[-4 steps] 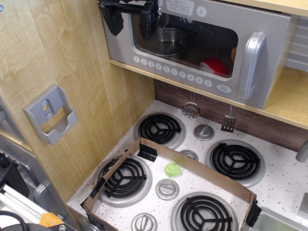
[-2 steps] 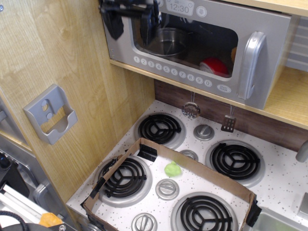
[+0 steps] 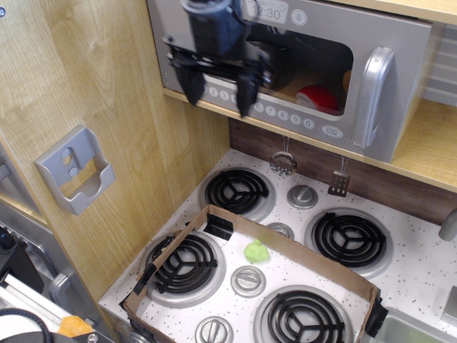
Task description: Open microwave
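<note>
Above the counter's back edge, the microwave [image 3: 300, 64] sits shut. Gripper [image 3: 219, 89], fingers wide and empty, hangs before its left side: approach step. Next it must reach the handle [image 3: 373, 96].

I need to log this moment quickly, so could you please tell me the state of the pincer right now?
Pincer: open, fingers spread and holding nothing, in front of the left part of the microwave, away from its handle.

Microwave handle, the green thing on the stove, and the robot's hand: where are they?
microwave handle [image 3: 373, 96], the only view, middle of the silver bar.
green thing [image 3: 256, 251], the only view, its centre.
hand [image 3: 219, 87], the only view, between its two fingertips.
</note>
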You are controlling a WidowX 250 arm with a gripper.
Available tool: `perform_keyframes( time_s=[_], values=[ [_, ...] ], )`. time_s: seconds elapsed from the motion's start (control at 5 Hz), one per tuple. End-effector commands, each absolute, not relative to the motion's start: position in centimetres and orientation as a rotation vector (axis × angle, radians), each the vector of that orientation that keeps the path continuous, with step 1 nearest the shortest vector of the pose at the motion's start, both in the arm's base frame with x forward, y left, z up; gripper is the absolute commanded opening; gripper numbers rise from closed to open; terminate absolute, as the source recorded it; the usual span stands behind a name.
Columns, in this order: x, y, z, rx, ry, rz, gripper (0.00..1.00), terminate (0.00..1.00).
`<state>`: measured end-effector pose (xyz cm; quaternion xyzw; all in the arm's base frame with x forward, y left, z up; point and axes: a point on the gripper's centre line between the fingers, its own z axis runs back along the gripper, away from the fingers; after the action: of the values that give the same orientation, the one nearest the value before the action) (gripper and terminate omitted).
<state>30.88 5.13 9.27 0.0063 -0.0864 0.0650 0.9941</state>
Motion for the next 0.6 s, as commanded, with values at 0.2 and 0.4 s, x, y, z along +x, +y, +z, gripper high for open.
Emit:
perform_keyframes(
  time_s=[0.2,0.4],
  values=[
    [28.0,-3.2,7.6,0.037,-0.331,0.170,1.00,0.00],
    [28.6,-5.4,7.2,0.014,-0.322,0.173,1.00,0.00]
  ],
)
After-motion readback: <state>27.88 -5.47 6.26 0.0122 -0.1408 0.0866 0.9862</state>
